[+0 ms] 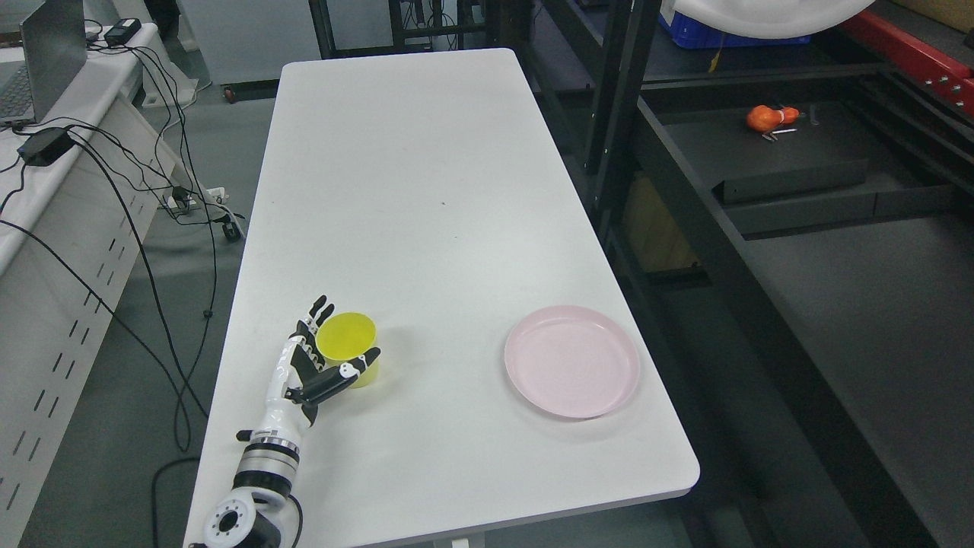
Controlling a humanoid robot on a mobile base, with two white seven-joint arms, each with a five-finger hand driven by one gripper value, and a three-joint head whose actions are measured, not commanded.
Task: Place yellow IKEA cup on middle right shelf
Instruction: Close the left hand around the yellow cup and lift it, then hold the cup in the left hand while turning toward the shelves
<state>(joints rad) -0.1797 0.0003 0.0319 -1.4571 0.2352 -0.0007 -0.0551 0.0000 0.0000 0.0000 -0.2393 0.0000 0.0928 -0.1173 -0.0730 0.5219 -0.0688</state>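
One round yellow cup [348, 348], left hand [316, 365] cupping it.

Left hand [318, 367] in black and white: black fingers [323, 309] with white knuckle joints, white shell over a black palm. Slim white wrist below, then a banded silver and black forearm cuff. Round white joint housing with a dark centre at the bottom edge.

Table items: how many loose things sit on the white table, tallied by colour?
Yellow: 1, the cup, with the left hand around it
Pink: 1, the plate
Total: 2 on the table
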